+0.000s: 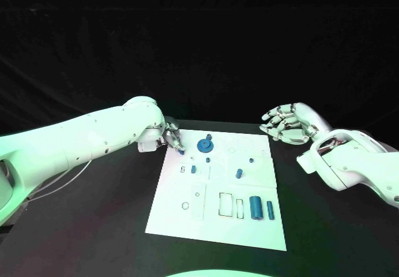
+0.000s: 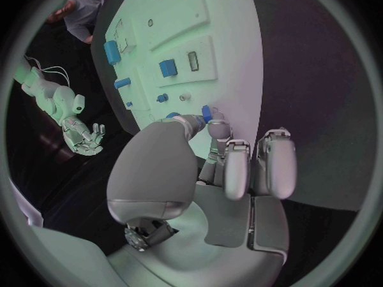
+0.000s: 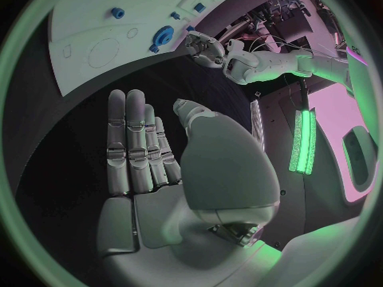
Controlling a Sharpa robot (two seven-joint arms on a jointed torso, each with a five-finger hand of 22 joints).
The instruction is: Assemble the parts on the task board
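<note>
Task board point(image 1: 179, 222) mid-table, assembly judged early: gear point(image 1: 205, 143) seated near far edge, two cylinders point(image 1: 261, 208) and small pegs lying loose. Left robot hand point(image 1: 172, 138) pinches small blue part point(image 2: 207, 113) at board's far-left corner. Right robot hand point(image 1: 287, 122) part open, empty, off-board.

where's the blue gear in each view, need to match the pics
Head view: the gear stands near the board's far end, just beside the left hand.
Left wrist view: I cannot pick the gear out for sure; the hand's fingertips hold a small blue part at the board's edge.
Right wrist view: the gear sits at the board's rim, close to the left hand.
Shared landmark: the left hand.
</note>
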